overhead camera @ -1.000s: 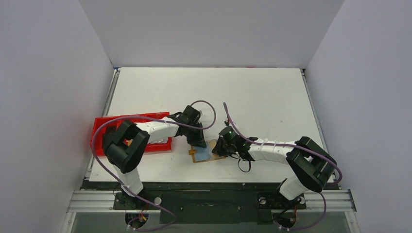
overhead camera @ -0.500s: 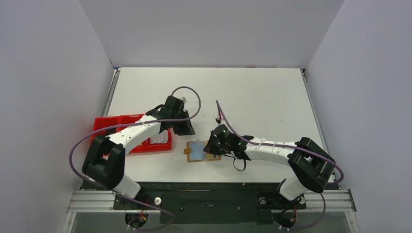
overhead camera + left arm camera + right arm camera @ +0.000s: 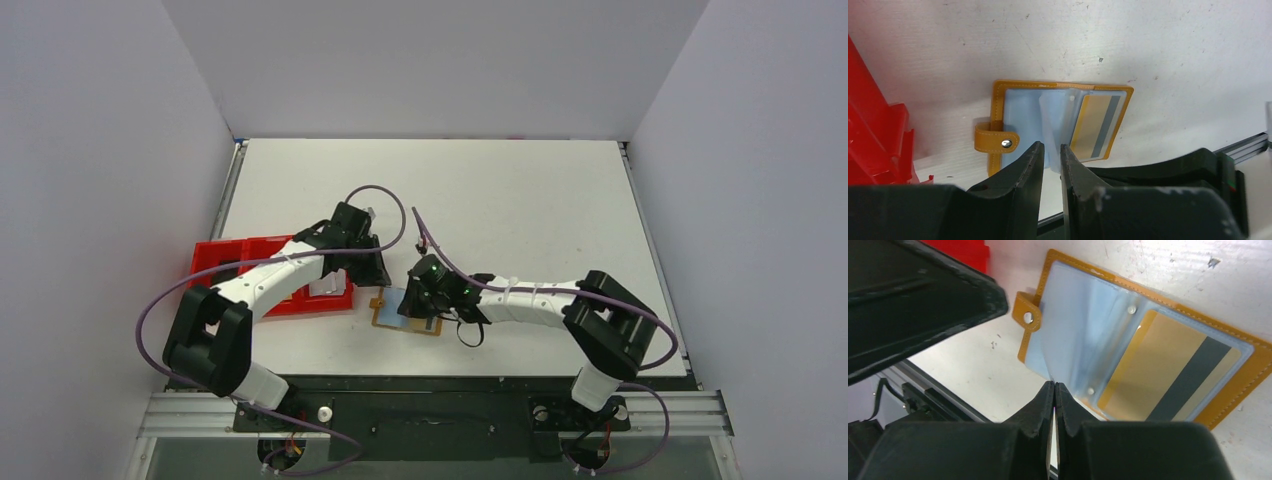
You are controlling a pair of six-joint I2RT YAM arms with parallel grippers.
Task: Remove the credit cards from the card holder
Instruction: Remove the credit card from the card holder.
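The tan card holder (image 3: 383,313) lies open on the table, its clear pale blue sleeves showing. A gold card with a dark stripe (image 3: 1093,125) sits in its right sleeve and also shows in the right wrist view (image 3: 1158,370). My right gripper (image 3: 1054,384) is over the holder (image 3: 1248,375) and is shut on the edge of a loose sleeve page, which stands up. My left gripper (image 3: 1052,146) hovers at the holder's (image 3: 998,90) far left corner with a narrow gap between the jaws, and that raised page is seen between them. In the top view the left gripper (image 3: 378,272) and right gripper (image 3: 412,303) almost meet.
A red compartmented tray (image 3: 215,262) stands just left of the holder, its corner in the left wrist view (image 3: 868,125). The holder's snap strap (image 3: 995,142) points towards the tray. The table's front rail lies close beneath the holder.
My right gripper has moved left across the holder, which slid left with it. My left gripper pulled back from the holder towards the tray and now sits at its upper left.
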